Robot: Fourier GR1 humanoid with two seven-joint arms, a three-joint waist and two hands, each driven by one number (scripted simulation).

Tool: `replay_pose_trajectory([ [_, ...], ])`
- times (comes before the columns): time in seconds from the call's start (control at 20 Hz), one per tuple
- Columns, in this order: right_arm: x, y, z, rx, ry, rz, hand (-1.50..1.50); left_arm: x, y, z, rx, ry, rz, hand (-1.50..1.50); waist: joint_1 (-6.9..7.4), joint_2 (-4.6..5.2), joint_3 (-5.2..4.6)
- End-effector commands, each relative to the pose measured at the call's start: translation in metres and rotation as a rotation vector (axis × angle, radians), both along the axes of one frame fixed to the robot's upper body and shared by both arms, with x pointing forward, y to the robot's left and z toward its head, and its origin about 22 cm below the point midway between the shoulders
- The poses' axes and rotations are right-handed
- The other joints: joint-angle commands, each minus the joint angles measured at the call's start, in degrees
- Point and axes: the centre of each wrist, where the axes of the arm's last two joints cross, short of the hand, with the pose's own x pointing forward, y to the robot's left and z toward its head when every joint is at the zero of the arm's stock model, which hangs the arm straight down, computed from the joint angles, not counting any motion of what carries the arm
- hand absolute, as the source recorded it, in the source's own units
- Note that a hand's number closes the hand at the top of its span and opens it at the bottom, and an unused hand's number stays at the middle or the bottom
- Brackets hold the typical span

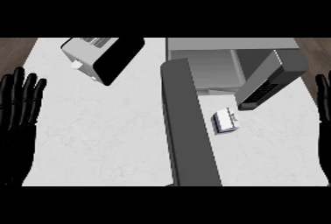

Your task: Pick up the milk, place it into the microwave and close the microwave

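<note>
Broadly, starting with the white worktop [97,131]: wide and bare on the left, crowded on the right.

Next in size, the microwave [207,65] at the top right, cavity open toward the near side, with a dark control strip [265,83] slanting down its right flank.

Then the microwave door [191,131], swung fully open and stretching like a long grey wall toward the near edge. Probably the main hazard: walls off the carton from the left, inviting a knock from any forearm crossing over, or an early swing shut.

Smaller, the toaster [97,57] at the top left, well apart from the action and unlikely to interfere.

Smaller again, the 2 hands, resting at opposite edges with fingers straight, pointing up and holding nothing: left hand [19,109] in full view, right hand [323,109] only a sliver.

Smallest, the milk [225,120]: on the worktop just right of the door, near the strip's lower end, in front of the cavity. Wedged in a narrow pocket between 2 hard surfaces, so easily tipped by a sideways approach, clipped against the strip on lifting, or caught by the door if left short of the cavity.
</note>
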Motion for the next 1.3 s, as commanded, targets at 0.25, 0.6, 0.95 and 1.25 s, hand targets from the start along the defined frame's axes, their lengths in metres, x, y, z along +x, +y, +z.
replay_pose_trajectory([
  [0.25, 0.005, -0.017, -0.010, -0.047, 0.072, 0.437, -1.50, -0.004, -0.040, -0.001, -0.053, -0.057, 0.040, -1.50, 2.49, -0.58, 2.16],
  [0.6, -0.022, -0.051, -0.019, -0.042, 0.103, 0.569, -1.50, -0.066, -0.047, -0.033, -0.252, 0.116, 0.135, -1.50, 3.12, -0.87, 2.00],
  [0.95, -0.045, -0.049, -0.021, -0.078, 0.125, 0.516, -1.50, -0.111, -0.048, -0.044, -0.238, 0.098, 0.122, -1.50, 3.12, -0.85, 1.97],
  [1.25, -0.048, -0.053, -0.054, -0.149, 0.118, 0.488, -1.50, -0.129, -0.024, -0.036, -0.242, 0.095, 0.131, -1.50, 3.15, -0.79, 1.99],
])
